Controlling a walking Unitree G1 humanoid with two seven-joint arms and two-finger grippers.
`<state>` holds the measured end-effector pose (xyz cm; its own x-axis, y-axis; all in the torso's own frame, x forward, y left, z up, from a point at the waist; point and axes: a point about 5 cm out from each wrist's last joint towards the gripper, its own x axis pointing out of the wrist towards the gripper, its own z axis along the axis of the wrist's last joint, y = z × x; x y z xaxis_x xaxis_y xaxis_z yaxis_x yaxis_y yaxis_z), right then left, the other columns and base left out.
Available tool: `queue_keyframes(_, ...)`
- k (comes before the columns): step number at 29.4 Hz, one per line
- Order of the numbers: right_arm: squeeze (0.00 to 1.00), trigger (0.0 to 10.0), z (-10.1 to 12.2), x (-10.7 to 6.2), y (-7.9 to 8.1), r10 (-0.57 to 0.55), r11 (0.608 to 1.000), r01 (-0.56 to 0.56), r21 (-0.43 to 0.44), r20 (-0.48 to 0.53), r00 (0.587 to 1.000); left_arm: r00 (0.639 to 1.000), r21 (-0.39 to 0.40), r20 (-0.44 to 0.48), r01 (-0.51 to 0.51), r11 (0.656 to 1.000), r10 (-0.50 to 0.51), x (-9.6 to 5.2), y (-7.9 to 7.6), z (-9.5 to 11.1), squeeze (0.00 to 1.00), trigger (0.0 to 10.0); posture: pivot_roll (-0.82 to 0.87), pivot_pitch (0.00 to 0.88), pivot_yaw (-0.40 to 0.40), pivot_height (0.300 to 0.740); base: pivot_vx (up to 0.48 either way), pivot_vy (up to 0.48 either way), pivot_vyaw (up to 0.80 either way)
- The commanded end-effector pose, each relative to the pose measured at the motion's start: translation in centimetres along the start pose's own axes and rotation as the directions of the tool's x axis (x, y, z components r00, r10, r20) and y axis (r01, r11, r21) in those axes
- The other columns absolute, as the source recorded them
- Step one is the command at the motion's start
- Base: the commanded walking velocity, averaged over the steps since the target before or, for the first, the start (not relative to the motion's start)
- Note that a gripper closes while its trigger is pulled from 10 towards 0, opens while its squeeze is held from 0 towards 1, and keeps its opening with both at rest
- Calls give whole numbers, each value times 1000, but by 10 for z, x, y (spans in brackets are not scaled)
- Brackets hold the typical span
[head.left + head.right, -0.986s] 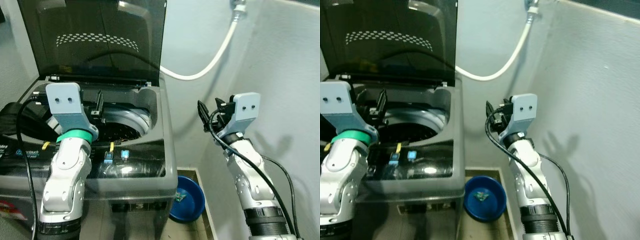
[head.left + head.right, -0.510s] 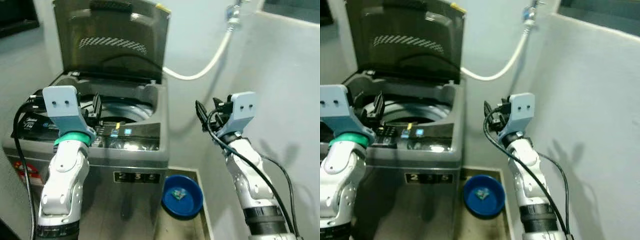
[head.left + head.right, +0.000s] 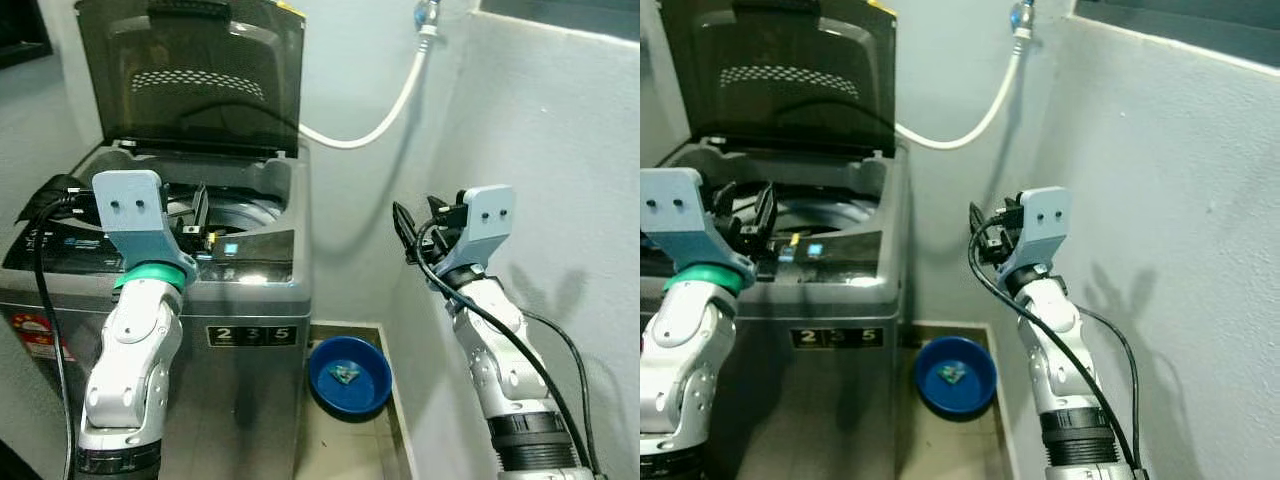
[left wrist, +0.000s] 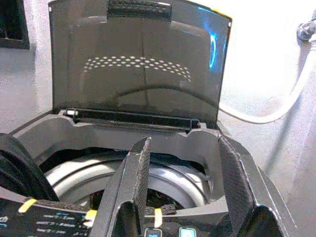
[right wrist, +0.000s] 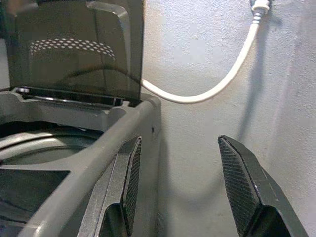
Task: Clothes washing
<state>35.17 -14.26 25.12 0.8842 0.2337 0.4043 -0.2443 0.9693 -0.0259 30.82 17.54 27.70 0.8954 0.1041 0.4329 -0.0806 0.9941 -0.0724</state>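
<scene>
This is a small laundry corner in a home, closed in by plain painted walls (image 3: 540,120). A grey top-loading washing machine (image 3: 255,300) stands just ahead of the left gripper (image 3: 200,222) with its dark lid (image 3: 190,85) raised and its steel drum (image 4: 168,180) showing beyond the fingers. A white hose (image 3: 385,120) runs from a wall tap (image 3: 428,15), high above the right gripper (image 3: 408,232), down to the back of the machine, and a blue basin (image 3: 350,375) sits on the tiled floor (image 3: 345,445) below and between the two grippers.

washing machine (image 3: 200,280) left, basin (image 3: 348,375) on floor beside
</scene>
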Motion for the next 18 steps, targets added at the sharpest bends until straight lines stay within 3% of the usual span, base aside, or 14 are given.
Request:
queue_keyframes(1, 0, 10000, 1, 1, -1, -2, 1000, 2, 3, -4, 1000, 1000, -6, 1, -5, 1000, 5, -1, 0, 0, 0, 10000, -13, 46, -20, 740, 0, 0, 0)
queue_keyframes(18, 0, 10000, 0, 2, 0, 1, 1000, -1, 2, -9, 1000, 1000, -6, -4, -6, 1000, 6, -2, 1, 0, 0, 10000, -12, 46, -19, 740, 0, 0, 0)
